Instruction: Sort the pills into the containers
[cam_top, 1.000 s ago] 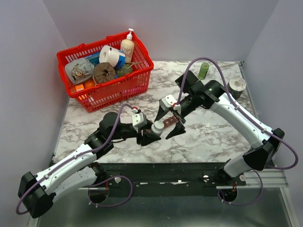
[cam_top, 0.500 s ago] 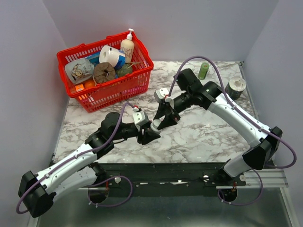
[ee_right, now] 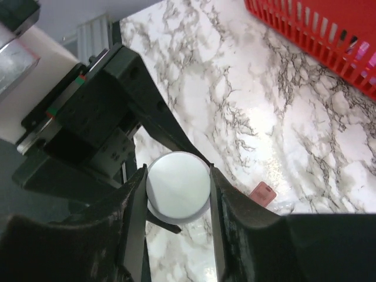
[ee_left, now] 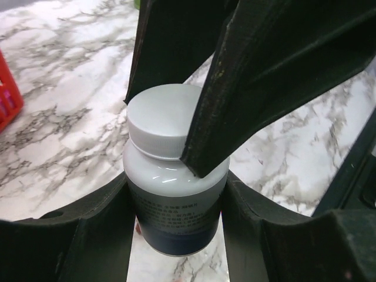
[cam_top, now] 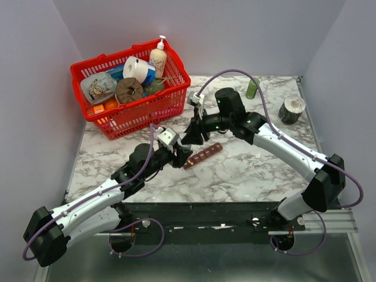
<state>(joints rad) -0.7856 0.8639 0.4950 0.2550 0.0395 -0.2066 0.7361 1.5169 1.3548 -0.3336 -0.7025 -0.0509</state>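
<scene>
1. Containers [cam_top: 203,156], one dark red-brown strip of small square compartments in a row, lay flat and slantwise on the marble table [cam_top: 264,170], touched by neither arm
2. In the top view the strip sat just right of the left gripper [cam_top: 180,154] and just below the right gripper [cam_top: 192,138], near both
3. The left gripper was clenched on the body of a white pill bottle [ee_left: 173,188], with one dark finger pressed to each side of it, as its wrist view showed
4. The bottle carried a dark printed label low on its body and a white cap [ee_left: 157,120] on top
5. The right gripper sat over the top of the bottle, and its fingers [ee_right: 136,205] were closed against opposite sides of the cap, which looked round and plain in the right wrist view
6. The bottle hung above the table
7. A red mesh basket [cam_top: 147,111] packed with household goods stood at the back left, well apart from the strip
8. A slim green bottle [cam_top: 252,88] and a grey roll [cam_top: 292,109] stood at the back right of the table
</scene>
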